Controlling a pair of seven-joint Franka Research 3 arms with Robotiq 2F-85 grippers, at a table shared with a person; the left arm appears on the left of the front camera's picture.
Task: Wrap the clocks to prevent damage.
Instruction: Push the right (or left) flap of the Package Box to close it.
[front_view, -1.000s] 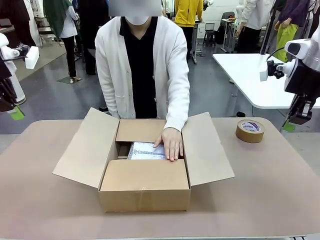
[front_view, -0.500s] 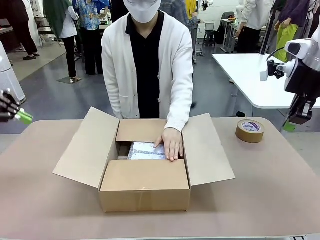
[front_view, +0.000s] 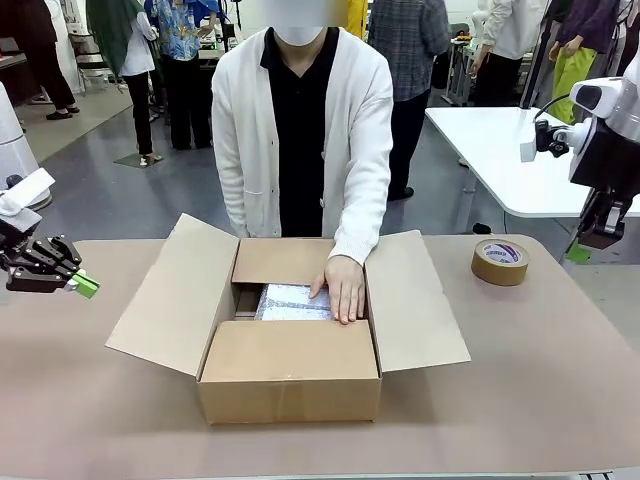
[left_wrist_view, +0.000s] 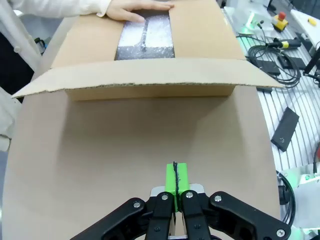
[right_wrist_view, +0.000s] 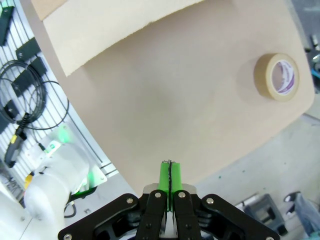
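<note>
Grey floor (front_view: 130, 200) runs out beyond my left pincer (front_view: 85, 285). White table (front_view: 490, 150) stands just behind my right pincer (front_view: 578, 252). People (front_view: 180, 40) stand farther off. Light even.

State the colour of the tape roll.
The tape roll is tan brown; the front view shows it best.

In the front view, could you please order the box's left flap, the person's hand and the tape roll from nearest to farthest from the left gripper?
1. The left flap, just beside the left gripper.
2. The person's hand, over the box's opening.
3. The tape roll, far right.
</note>
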